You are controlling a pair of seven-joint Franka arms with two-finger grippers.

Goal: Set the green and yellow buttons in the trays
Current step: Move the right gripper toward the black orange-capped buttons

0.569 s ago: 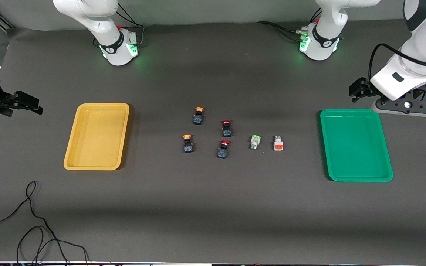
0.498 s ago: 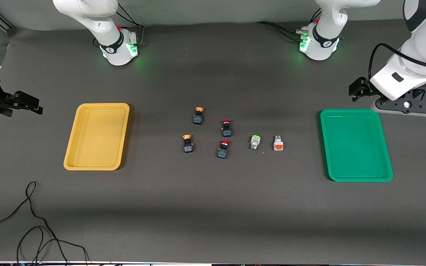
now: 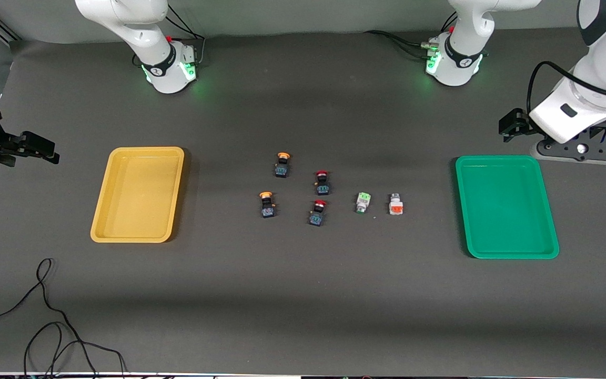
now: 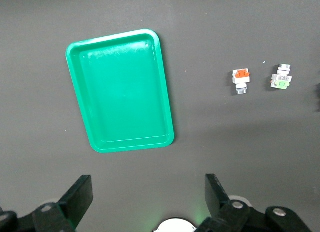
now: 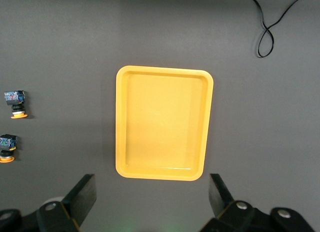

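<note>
Front view, buttons [image 3: 282, 164] mid-table between trays [image 3: 137, 195], left gripper [image 3: 576, 152] and right gripper [image 3: 19, 147] jaws released, well apart

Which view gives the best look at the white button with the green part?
The left wrist view: the green-part button shows larger there, its green insert and silver end distinct. The front view shows it smaller, between a red-capped switch and the orange-part button. The right wrist view misses it.

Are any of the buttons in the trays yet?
Not yet. The yellow tray and green tray hold nothing. All six buttons and switches sit mid-table. The left gripper and right gripper are open, holding nothing, so everything is left.
</note>
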